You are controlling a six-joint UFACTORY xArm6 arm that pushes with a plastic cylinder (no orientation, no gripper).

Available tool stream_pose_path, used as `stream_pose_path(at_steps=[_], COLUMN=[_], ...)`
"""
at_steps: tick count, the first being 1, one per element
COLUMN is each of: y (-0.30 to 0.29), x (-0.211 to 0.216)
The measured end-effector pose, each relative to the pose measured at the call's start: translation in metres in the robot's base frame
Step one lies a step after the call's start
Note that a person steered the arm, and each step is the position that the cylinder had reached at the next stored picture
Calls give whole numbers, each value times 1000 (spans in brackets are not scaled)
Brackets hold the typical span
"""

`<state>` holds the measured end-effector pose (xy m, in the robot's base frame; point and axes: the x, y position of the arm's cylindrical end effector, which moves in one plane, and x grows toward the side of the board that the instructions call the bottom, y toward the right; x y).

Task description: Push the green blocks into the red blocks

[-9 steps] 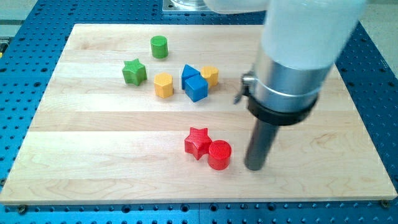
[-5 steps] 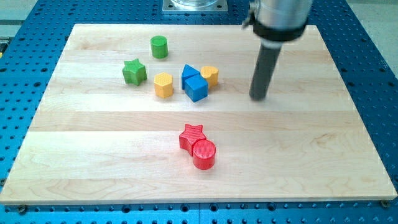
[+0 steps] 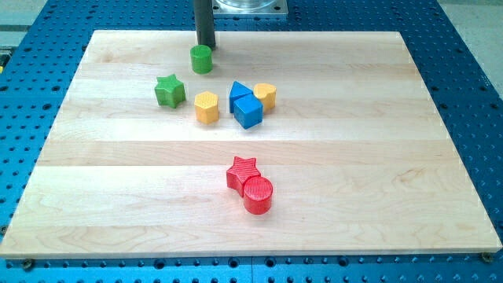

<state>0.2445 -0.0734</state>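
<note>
My tip [image 3: 205, 45] stands at the view's top, just above the green cylinder [image 3: 201, 59] and close to it. A green star [image 3: 169, 90] lies below and left of the cylinder. A red star [image 3: 242, 171] and a red cylinder [image 3: 258, 195] touch each other near the view's bottom centre, far from the green blocks.
A yellow hexagon block [image 3: 207, 107] lies right of the green star. Two blue blocks [image 3: 246, 104] sit together at centre with a second yellow block [image 3: 266, 95] against their right side. The wooden board [image 3: 94, 196] lies on a blue perforated table.
My tip has moved from the board's lower right, up and across to the view's top left behind the green cylinder. The red star and cylinder shifted left early on.
</note>
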Motion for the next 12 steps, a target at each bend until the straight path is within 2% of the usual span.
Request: stream_pose_path(at_steps=[1, 2, 3, 4, 5, 6, 7, 8, 9, 10, 11, 12], y=[15, -58, -46, -87, -86, -74, -68, -39, -48, -62, -108, -90], x=[27, 52, 22, 38, 90, 112, 76, 112, 200, 201, 184, 226])
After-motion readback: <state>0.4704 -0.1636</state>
